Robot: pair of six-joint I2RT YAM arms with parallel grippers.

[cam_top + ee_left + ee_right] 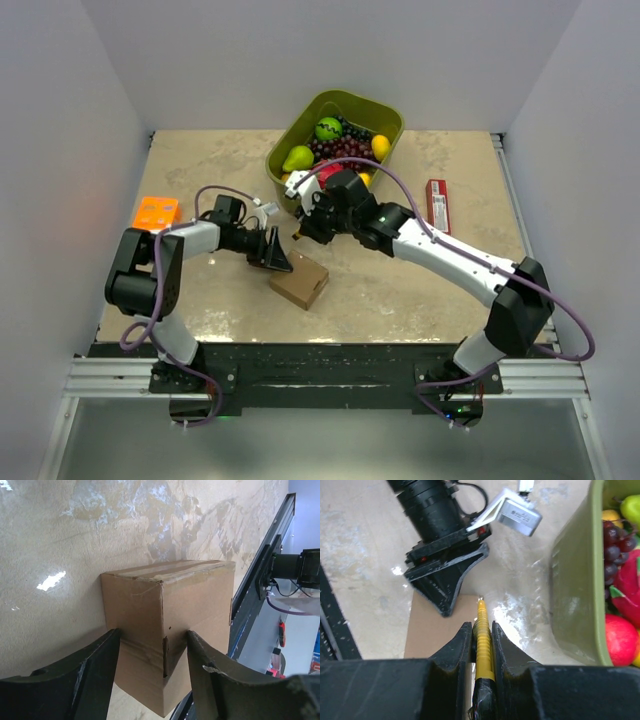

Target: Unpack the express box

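Note:
The express box [300,284], small and plain brown, lies flat on the table with clear tape along its top [165,570]. My left gripper [275,258] reaches it from the left. In the left wrist view its jaws [153,632] stand apart astride one corner of the box [175,610], both fingers close against the adjoining faces. Whether they press I cannot tell. My right gripper [303,232] hovers just beyond the box, shut [481,625] on a yellow ribbed tool [482,645]. The tool's small metal tip points at the edge of the box [432,630], beside the left gripper [445,587].
A green tub [335,140] of fruit stands at the back, its wall [570,595] close behind my right gripper. A slim red packet [437,205] lies to the right. An orange tray [156,213] sits at the left edge.

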